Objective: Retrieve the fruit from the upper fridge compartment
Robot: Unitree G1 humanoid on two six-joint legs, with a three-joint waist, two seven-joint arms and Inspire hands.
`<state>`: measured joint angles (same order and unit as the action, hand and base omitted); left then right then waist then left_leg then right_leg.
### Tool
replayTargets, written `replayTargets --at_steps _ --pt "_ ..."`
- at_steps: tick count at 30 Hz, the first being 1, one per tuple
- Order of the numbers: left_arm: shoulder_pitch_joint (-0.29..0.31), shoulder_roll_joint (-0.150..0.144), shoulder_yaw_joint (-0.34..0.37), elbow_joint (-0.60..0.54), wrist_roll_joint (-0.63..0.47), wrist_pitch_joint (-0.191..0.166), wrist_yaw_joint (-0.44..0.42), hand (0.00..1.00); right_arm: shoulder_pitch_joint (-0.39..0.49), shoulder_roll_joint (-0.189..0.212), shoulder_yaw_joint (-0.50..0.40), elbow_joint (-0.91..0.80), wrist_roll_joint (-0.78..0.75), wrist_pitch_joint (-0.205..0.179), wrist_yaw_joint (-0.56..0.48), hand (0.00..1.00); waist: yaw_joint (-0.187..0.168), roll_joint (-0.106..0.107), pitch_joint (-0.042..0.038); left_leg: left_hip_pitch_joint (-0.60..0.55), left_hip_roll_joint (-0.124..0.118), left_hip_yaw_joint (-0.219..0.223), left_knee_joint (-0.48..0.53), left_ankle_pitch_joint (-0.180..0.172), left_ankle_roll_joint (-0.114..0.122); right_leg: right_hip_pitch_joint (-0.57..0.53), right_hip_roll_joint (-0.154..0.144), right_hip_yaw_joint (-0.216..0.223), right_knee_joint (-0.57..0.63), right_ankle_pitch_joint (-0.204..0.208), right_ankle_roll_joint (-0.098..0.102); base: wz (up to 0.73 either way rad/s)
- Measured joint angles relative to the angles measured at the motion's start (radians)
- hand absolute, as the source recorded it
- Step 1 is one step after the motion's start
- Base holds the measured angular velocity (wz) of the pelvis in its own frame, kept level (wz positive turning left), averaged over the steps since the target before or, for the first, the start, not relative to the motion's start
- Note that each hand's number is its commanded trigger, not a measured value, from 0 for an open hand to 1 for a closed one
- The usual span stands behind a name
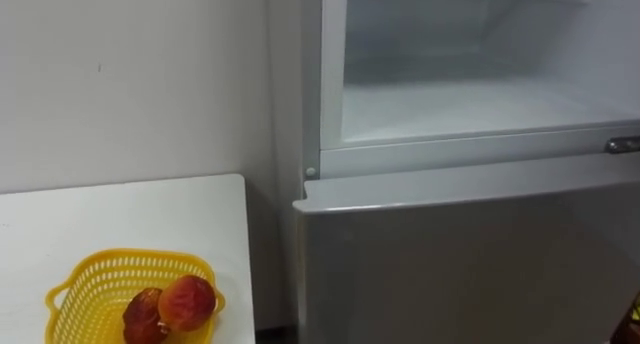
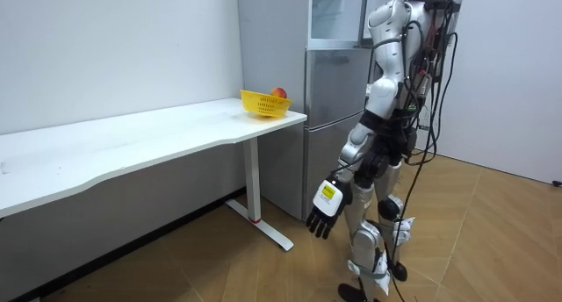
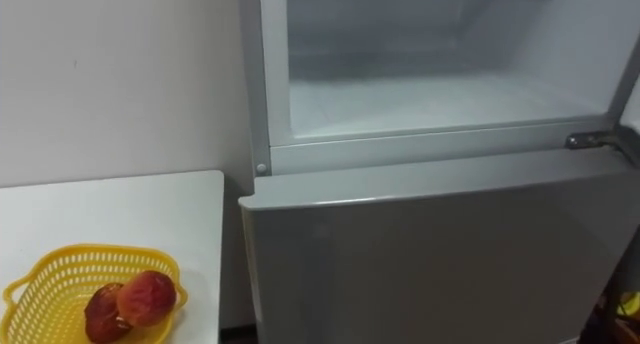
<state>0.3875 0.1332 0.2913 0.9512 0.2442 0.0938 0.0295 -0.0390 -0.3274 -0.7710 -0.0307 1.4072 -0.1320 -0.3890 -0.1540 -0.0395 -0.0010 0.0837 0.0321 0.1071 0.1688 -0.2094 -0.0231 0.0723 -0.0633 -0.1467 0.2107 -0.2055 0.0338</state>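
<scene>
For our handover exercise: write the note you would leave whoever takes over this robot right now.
Left hand: hangs by the leg, fingers relaxed, holding nothing.
Upper fridge compartment: stands open, robot before it.
Two red fruits lie in the yellow basket on the white table.
Done, apparently: the fetching.
Left: probably shutting that compartment; the lower door is shut.
</scene>
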Motion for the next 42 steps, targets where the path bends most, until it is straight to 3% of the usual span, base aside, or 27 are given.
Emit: replayTargets --at_steps 8,11,19,28,36,42 --pt "-0.004 -0.001 -0.005 0.021 -0.002 -0.018 -0.001 0.0 0.0 0.0 0.055 -0.016 -0.008 -0.011 0.097 0.0 0.003 -0.007 0.0015 0.0 -0.001 0.002 0.004 0.0 0.0 0.005 -0.001 0.002 -0.008 0.0 0.0 -0.01" --pt "-0.005 0.001 -0.02 0.029 0.001 -0.035 -0.005 0.0 0.0 0.0 0.075 -0.019 -0.086 -0.029 0.15 0.0 0.011 -0.007 0.0014 0.0 -0.001 0.007 0.006 0.0 0.0 0.001 0.0 0.008 -0.007 0.0 0.0 -0.06" --pt "-0.007 0.006 -0.049 0.049 0.001 -0.039 -0.021 0.0 0.0 0.0 0.16 -0.029 -0.125 -0.024 0.288 0.0 0.02 -0.014 0.0013 -0.001 0.001 0.013 0.011 0.0 0.0 -0.001 0.0 0.008 -0.006 0.0 0.0 0.0" --pt "-0.03 0.008 -0.091 0.05 0.012 -0.037 -0.023 0.0 -0.001 -0.004 0.251 -0.029 -0.354 0.0 0.352 0.0 0.047 -0.03 0.0003 -0.002 0.002 0.013 0.022 0.0 0.0 -0.005 0.0 0.005 -0.006 0.003 -0.003 0.0" --pt "-0.033 0.031 -0.135 0.05 0.012 -0.034 -0.025 0.0 0.0 -0.004 0.329 -0.029 -0.429 0.007 0.383 0.0 0.059 -0.028 -0.0008 -0.003 0.006 0.003 0.026 0.0 0.0 0.002 0.003 -0.003 -0.006 0.006 -0.007 0.02" --pt "-0.035 0.036 -0.152 0.05 0.011 -0.034 -0.019 0.0 0.003 -0.001 0.362 -0.019 -0.443 0.019 0.387 0.0 0.072 -0.035 0.0026 -0.002 0.007 0.002 0.028 0.0 0.0 0.015 0.004 -0.005 -0.008 0.006 -0.007 0.0"
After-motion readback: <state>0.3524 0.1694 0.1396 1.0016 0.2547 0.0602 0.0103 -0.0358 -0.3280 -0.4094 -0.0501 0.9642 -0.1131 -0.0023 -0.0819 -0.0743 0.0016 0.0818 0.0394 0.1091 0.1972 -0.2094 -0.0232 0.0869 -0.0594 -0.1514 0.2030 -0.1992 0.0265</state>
